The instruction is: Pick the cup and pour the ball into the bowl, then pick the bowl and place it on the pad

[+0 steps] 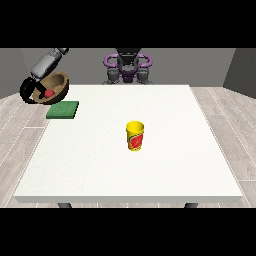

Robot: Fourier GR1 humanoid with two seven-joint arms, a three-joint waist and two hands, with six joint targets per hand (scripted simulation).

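- The hand at the view's left [29, 90] has the wooden bowl [54, 88] up in the air, off past the counter's [125, 165] far-left corner, with its black fingers curled round the bowl's rim on the outer side.
- The bowl is tipped, its opening facing the camera, and the red ball [48, 93] sits inside it.
- What matters now: the green pad [63, 110] lies flat on the counter just below the bowl and a bit to the view's right. So my guess is the next move is short, inward and down.
- I'd level the bowl first or the ball might roll out.
- The yellow cup [135, 136] stands upright mid-counter, well apart from all that.
- No other hand is showing, so this one's the only candidate.
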